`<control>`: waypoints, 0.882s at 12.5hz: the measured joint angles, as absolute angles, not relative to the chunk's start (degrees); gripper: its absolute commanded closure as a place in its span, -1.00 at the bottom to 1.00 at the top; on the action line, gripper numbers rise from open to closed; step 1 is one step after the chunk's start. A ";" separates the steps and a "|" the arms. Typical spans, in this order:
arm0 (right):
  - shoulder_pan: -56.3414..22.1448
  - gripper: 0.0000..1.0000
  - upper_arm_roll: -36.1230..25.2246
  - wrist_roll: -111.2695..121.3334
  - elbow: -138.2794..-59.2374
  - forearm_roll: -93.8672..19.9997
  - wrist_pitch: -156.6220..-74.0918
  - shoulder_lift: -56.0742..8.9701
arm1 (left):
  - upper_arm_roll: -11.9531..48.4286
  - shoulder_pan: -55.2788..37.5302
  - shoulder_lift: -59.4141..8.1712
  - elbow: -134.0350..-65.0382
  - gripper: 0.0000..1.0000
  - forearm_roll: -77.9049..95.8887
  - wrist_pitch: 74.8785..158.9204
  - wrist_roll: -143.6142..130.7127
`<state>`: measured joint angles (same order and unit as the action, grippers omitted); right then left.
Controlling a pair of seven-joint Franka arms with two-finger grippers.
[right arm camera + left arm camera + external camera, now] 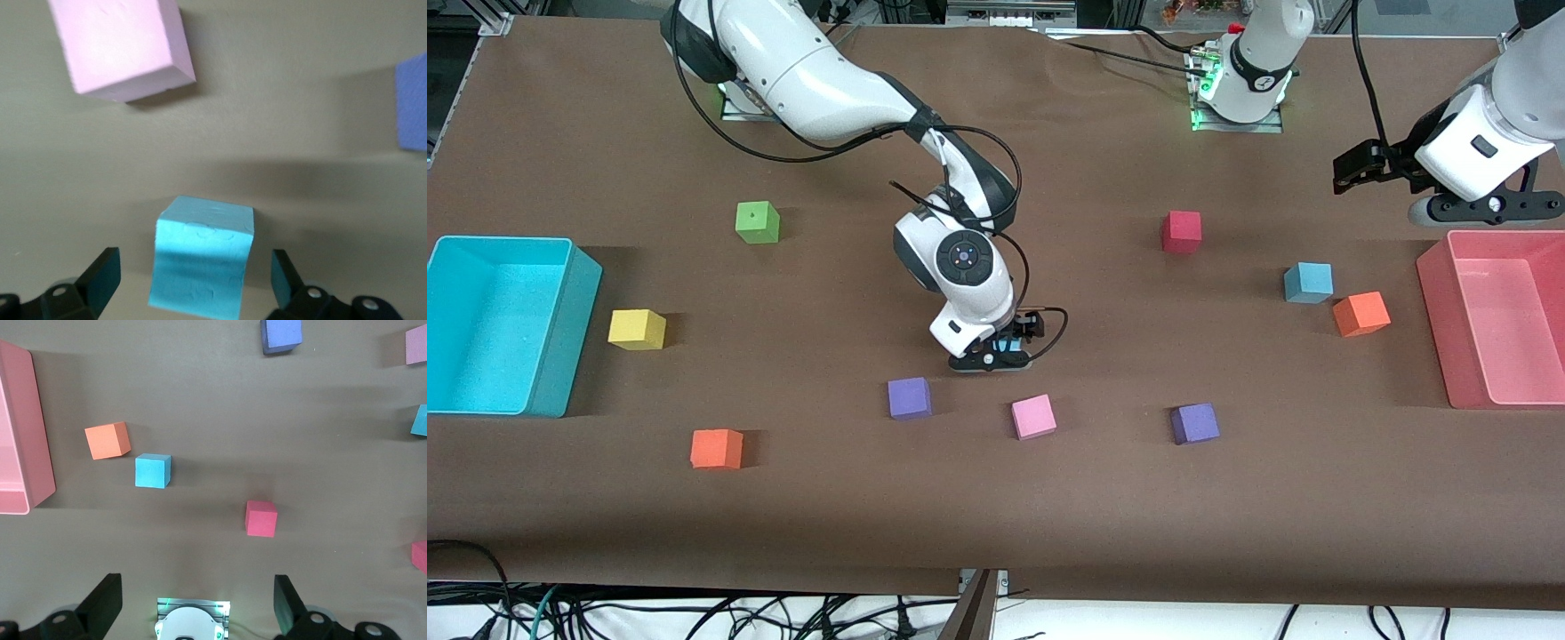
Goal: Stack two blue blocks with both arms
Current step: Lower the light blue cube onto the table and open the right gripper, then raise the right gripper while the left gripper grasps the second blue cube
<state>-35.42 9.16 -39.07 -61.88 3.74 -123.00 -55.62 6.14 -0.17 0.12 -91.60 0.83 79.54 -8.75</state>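
Observation:
One blue block (1308, 283) sits on the table near the left arm's end, beside an orange cube (1360, 314); it also shows in the left wrist view (153, 471). The second blue block (203, 247) sits mid-table between the fingers (103, 277) of my right gripper (1005, 351), which is lowered around it, open, with a gap on each side. In the front view this block (1009, 342) is mostly hidden by the gripper. My left gripper (1347, 169) is open and empty, raised over the table beside the pink bin (1436, 302); the left arm waits.
A turquoise bin (574, 338) stands at the right arm's end. Loose cubes lie about: green (757, 222), yellow (637, 329), orange (717, 448), two purple (910, 397) (1195, 423), pink (1033, 416), and red (1181, 231).

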 measured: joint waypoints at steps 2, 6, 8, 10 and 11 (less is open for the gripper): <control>-35.05 -1.00 8.94 -33.49 -61.89 3.73 -120.16 -52.46 | 6.06 -0.07 0.06 -92.08 -1.00 0.80 79.90 -8.75; -30.84 -0.99 8.83 -18.70 -68.79 -5.58 -117.13 -44.53 | 5.77 3.04 -0.73 -101.41 -1.00 -2.38 92.11 -6.61; -28.39 -1.00 8.01 -6.64 -74.76 -16.00 -117.37 -40.96 | 5.23 4.60 -2.17 -108.79 -1.00 -4.08 101.98 -5.79; -26.80 -0.99 7.28 2.86 -80.99 -23.79 -120.34 -37.96 | 4.71 5.98 -4.87 -115.21 -1.00 -4.27 112.03 -3.79; -26.39 -0.99 7.22 7.69 -84.42 -28.23 -123.41 -36.82 | 4.22 6.62 -6.63 -117.54 -1.00 -4.29 116.88 -1.96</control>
